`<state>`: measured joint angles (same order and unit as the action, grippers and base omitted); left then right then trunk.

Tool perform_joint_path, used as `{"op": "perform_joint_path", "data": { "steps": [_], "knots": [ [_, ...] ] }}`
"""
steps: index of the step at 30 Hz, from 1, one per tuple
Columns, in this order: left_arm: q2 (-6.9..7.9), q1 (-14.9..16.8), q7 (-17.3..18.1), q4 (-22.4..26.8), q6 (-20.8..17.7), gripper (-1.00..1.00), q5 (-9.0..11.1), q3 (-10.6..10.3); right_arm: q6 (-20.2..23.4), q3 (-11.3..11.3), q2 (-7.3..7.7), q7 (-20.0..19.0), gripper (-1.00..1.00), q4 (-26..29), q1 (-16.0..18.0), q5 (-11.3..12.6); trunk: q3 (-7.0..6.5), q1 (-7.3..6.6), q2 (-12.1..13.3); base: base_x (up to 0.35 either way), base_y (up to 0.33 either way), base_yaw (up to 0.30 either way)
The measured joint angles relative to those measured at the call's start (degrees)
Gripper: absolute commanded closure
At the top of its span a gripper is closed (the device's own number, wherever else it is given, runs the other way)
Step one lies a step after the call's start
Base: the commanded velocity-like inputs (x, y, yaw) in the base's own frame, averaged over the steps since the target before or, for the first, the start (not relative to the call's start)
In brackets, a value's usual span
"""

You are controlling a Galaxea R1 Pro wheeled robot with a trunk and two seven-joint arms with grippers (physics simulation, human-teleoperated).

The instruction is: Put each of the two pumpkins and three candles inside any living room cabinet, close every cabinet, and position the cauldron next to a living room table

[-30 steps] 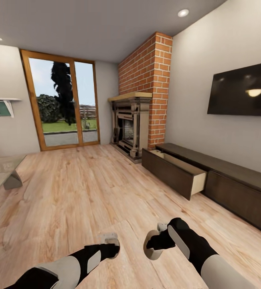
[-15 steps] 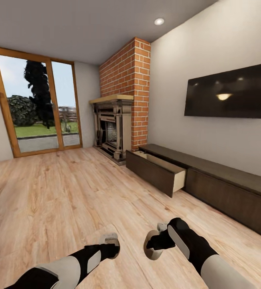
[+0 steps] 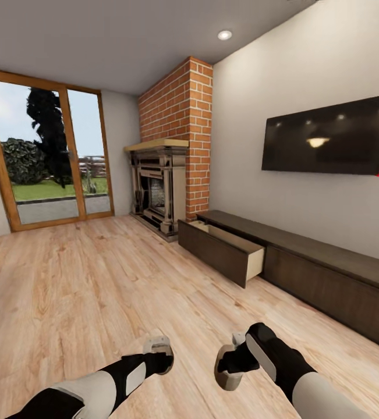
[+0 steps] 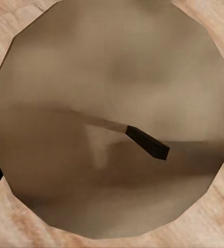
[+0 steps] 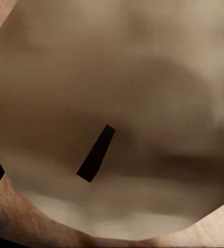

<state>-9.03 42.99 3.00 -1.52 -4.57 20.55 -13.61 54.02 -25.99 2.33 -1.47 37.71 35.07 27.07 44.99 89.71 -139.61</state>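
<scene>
The long, low dark brown cabinet (image 3: 329,273) runs along the right wall under the TV, and its drawer (image 3: 221,251) nearest the fireplace is pulled out. Low in the head view, my left gripper (image 3: 159,356) is shut on a grey-tan candle (image 3: 157,344). My right gripper (image 3: 231,362) is shut on another candle (image 3: 227,377). Each wrist view looks down on a round candle top, the left one (image 4: 91,77) and the right one (image 5: 117,67), each with a dark wick. Both hands hang over the plank floor, well short of the drawer. The pumpkins, the cauldron and the table are out of view.
An ornate grey fireplace (image 3: 157,189) stands against a red brick chimney (image 3: 180,122) left of the cabinet. A wall TV (image 3: 329,137) hangs above the cabinet. A glass patio door (image 3: 43,163) fills the far wall. Light wood floor (image 3: 96,279) stretches between me and the cabinet.
The whole view has swung right, so the fireplace and cabinet sit further left and the table's corner has left the picture. My right hand sits slightly lower; both still hold candles.
</scene>
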Motion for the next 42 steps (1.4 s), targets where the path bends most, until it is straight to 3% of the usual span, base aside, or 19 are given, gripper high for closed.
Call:
{"op": "perform_joint_path", "data": {
  "steps": [3,6,10,22,26,30,33,35,42],
  "knots": [
    [0.12,0.0,0.0,0.0,-0.1,1.00,0.5,0.8,-2.6,0.1,0.21,-0.2,1.00,-2.9,0.0,0.1,-0.54,-0.66,1.2,0.000,0.000,0.000],
    [0.10,0.0,0.0,-0.1,-0.1,1.00,0.7,1.0,-9.2,0.0,0.40,-0.6,1.00,-8.9,-1.0,0.1,-1.07,-1.31,2.4,0.000,0.000,0.000],
    [0.14,0.0,0.1,-0.2,-0.1,1.00,0.7,1.0,-12.3,-0.1,0.42,-0.7,1.00,-12.1,-1.5,0.4,-1.79,-2.20,4.0,0.000,0.000,-0.135],
    [0.16,0.0,0.0,-0.2,-0.1,1.00,0.7,0.9,-13.3,-0.1,0.42,-0.7,1.00,-12.8,-1.7,0.4,-3.47,-4.83,8.8,0.000,0.000,-0.233],
    [0.10,0.0,-0.1,-0.2,-0.1,1.00,0.7,1.0,-17.2,-0.1,0.43,-0.7,1.00,-14.1,-2.0,0.3,-3.83,-5.71,10.4,0.000,0.000,-0.038],
    [0.08,0.0,-0.1,-0.2,-0.1,1.00,0.7,1.0,-18.1,-0.1,0.37,-0.5,1.00,-14.4,-2.1,0.3,-4.18,-6.59,12.0,0.000,0.000,-0.007],
    [0.15,0.0,-0.1,-0.2,-0.1,1.00,0.8,1.1,-18.1,0.0,0.41,0.1,1.00,-14.5,-2.1,-0.6,-4.44,-7.25,13.2,0.000,0.000,0.000],
    [0.16,0.0,-0.1,-0.2,-0.1,1.00,0.8,1.1,-17.8,0.1,0.42,0.4,1.00,-14.5,-1.7,-2.8,-4.62,-7.69,14.0,0.000,0.000,0.000],
    [0.33,0.0,-0.1,-0.2,-0.1,1.00,0.8,1.1,-17.8,0.1,0.42,0.9,1.00,-14.5,0.0,-3.3,-5.21,-9.23,16.8,0.000,0.000,0.000]
  ]
}}
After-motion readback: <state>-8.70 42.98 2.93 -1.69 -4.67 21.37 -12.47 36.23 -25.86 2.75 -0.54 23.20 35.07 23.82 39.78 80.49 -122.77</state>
